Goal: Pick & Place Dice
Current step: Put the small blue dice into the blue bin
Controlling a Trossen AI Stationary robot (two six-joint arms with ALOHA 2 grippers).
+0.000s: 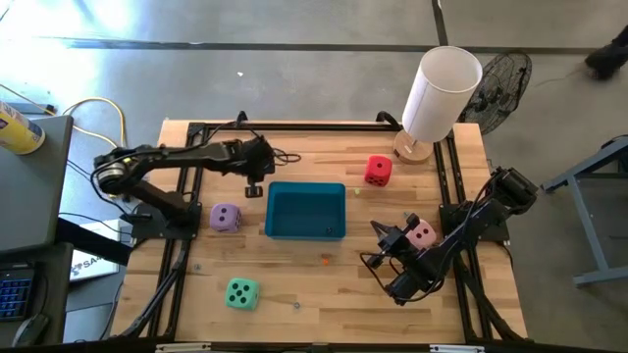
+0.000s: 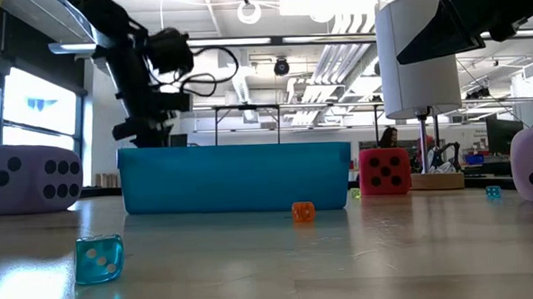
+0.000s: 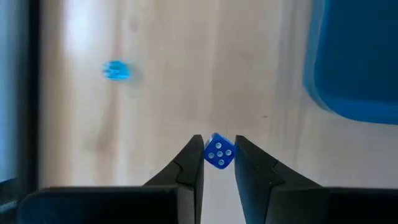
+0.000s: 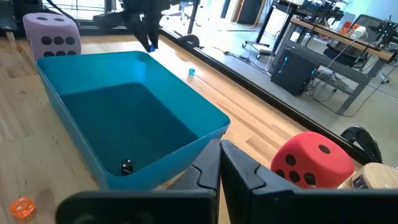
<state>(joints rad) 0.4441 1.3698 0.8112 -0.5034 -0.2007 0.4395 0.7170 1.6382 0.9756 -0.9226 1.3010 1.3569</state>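
The left claw [image 3: 217, 163] is pinching a small blue die [image 3: 219, 152] between its fingertips, hovering just beyond the teal tray's [image 1: 305, 188] far rim. A small black die [image 4: 126, 167] is lying inside the tray. The right claw [image 4: 219, 163], fingers pressed together and empty, is waiting beside the tray's near right corner.

Pink die [image 1: 422, 233] partly hidden behind right arm; second small blue die [image 3: 116, 71] blurred, pips unreadable.

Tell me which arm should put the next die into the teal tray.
Left. The left gripper is shut on a small blue die, lifted beside the teal tray. The right gripper is shut and empty, by the pink die.
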